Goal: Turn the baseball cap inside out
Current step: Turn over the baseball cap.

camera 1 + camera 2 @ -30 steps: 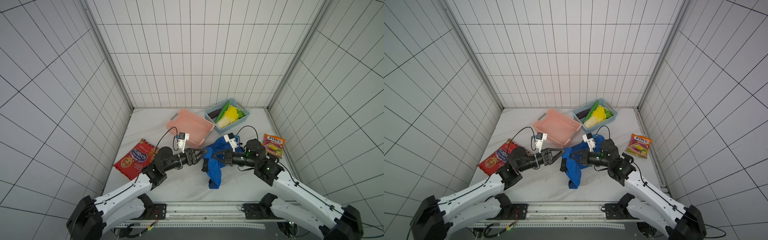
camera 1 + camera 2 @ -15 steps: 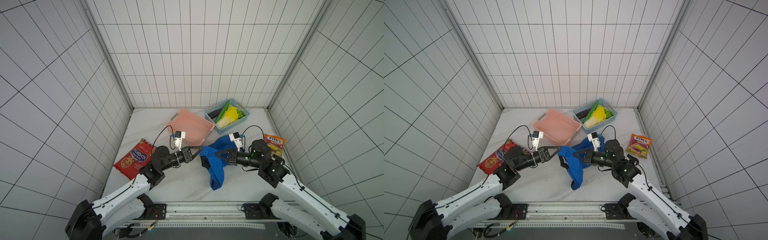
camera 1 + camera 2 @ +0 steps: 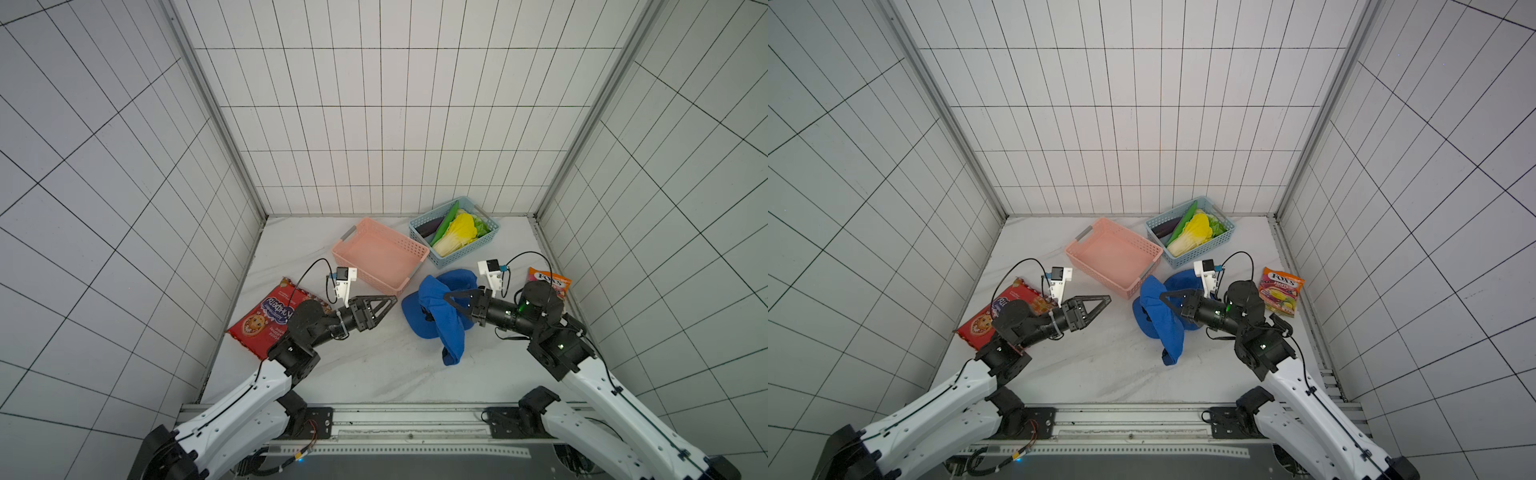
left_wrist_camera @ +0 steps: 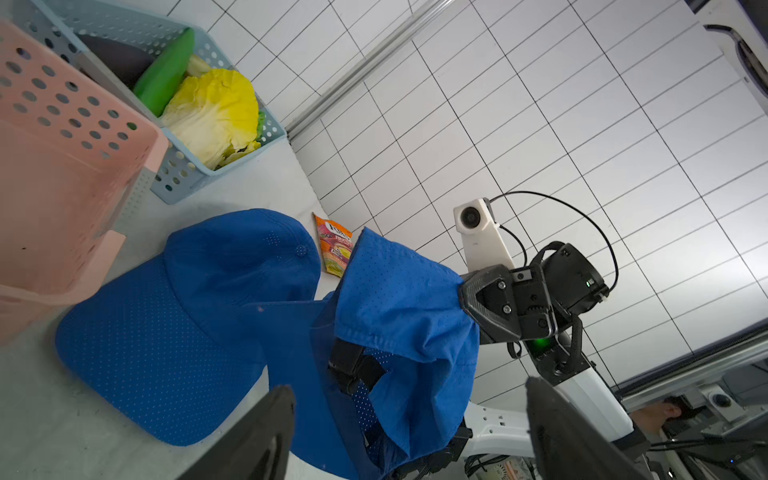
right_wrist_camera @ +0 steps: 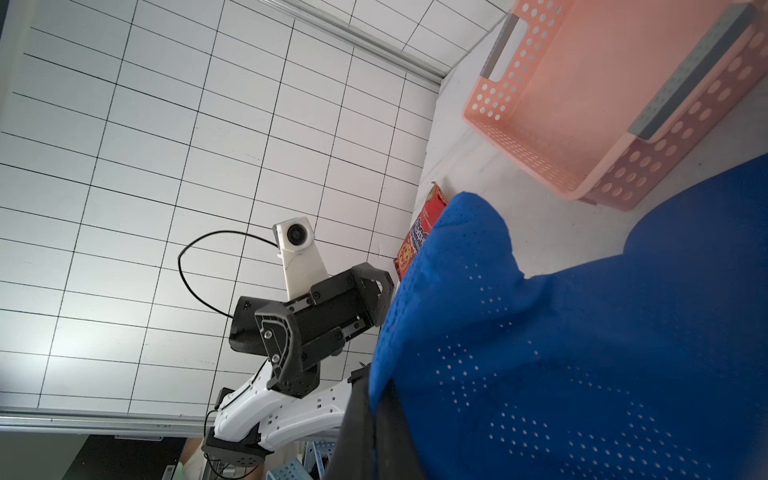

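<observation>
Left wrist view: left claw (image 4: 408,385) is gaping wide, right claw (image 3: 451,298) pinching perforated blue cap (image 4: 174,332) (FOX'S bag (image 3: 1280,291) near it).

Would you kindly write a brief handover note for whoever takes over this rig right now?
Left gripper: open, empty, beside the baseball cap, not touching it.
Right gripper: shut on the cap's fabric, holding one side lifted; the brim lies on the table near the pink basket.
Done: one edge raised.
Left: crown's button faces outward, so the crown is not yet turned through.
</observation>
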Controlling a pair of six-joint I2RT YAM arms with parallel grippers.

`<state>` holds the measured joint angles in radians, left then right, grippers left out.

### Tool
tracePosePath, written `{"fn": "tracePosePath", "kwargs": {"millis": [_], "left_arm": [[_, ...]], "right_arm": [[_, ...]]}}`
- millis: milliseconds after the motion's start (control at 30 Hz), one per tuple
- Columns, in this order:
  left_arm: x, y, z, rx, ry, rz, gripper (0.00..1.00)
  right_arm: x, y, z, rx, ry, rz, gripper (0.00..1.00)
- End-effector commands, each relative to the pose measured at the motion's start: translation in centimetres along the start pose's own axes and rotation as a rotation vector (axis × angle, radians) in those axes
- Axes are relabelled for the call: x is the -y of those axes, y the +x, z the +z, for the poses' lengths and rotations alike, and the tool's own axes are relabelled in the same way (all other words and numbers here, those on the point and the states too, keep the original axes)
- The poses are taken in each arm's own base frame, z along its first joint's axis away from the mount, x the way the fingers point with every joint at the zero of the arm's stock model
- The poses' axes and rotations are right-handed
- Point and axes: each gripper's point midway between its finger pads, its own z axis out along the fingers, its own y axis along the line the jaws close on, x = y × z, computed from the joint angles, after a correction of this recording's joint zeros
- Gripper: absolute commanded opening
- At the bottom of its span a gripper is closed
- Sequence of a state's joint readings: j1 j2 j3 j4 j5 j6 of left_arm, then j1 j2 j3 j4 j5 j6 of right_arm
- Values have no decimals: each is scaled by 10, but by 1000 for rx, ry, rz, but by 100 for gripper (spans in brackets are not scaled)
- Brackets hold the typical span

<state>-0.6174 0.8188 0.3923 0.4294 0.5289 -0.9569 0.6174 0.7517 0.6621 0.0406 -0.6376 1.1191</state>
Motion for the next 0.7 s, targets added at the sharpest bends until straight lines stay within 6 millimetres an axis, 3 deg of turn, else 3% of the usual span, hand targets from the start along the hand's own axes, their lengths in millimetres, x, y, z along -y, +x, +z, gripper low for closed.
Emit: {"fn": "tracePosePath", "kwargs": {"millis": [0, 133, 300, 500, 667], "left_arm": [[10, 21, 0, -26, 70, 82, 88], [20, 52, 11, -90, 98, 105, 86], [32, 75, 29, -133, 140, 105, 74], [42, 82, 55, -165, 159, 119, 65], [56, 77, 73, -152, 197, 126, 58]], "right_arm": [[-45, -19, -7, 75, -98, -64, 0], [-57, -25, -8, 103, -125, -72, 0], [-70, -30, -7, 107, -150, -83, 0], [-79, -31, -8, 107, -169, -94, 0], [-79, -29, -10, 112, -170, -94, 0]]}}
